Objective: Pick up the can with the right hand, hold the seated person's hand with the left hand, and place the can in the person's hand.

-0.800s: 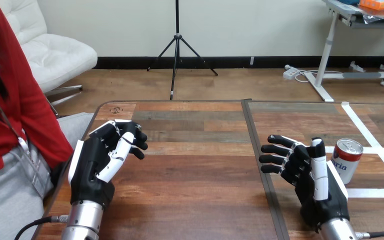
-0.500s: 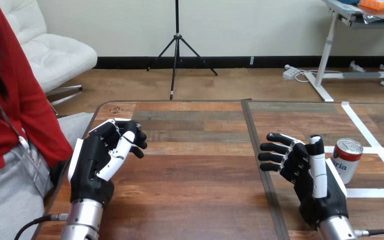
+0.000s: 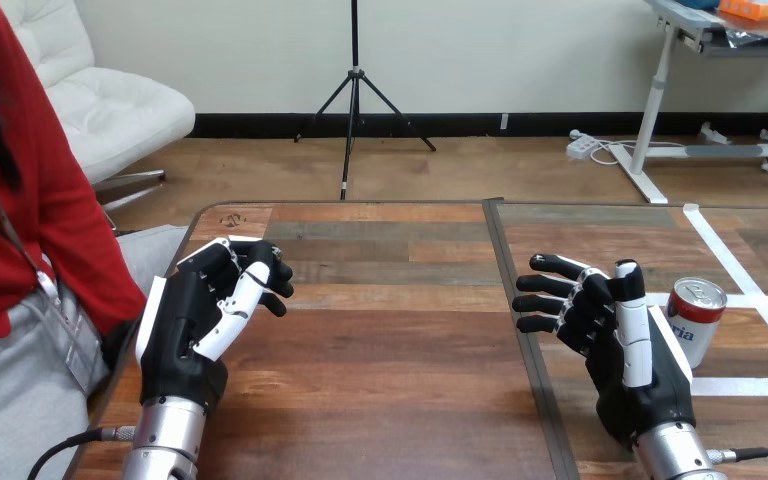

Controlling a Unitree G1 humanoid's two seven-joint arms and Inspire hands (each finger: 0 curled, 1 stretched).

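Observation:
A red and white can (image 3: 696, 316) with a silver top stands upright on the table at the right. My right hand (image 3: 615, 340) hovers just left of the can, palm turned left, fingers spread and relaxed, holding nothing. A narrow gap separates its back from the can. Over the table's left edge, my left hand (image 3: 198, 318) has its fingers loosely bent and nothing in them. The seated person shows at the far left of the head view, beside my left arm.
White tape lines (image 3: 750, 296) mark out a rectangle on the table (image 3: 400, 340) around the can. A dark seam (image 3: 518, 330) runs down the tabletop just left of my right hand.
My right hand has drifted slightly left and up, a little away from the can. The can and my left hand have stayed put. The person has shifted a little.

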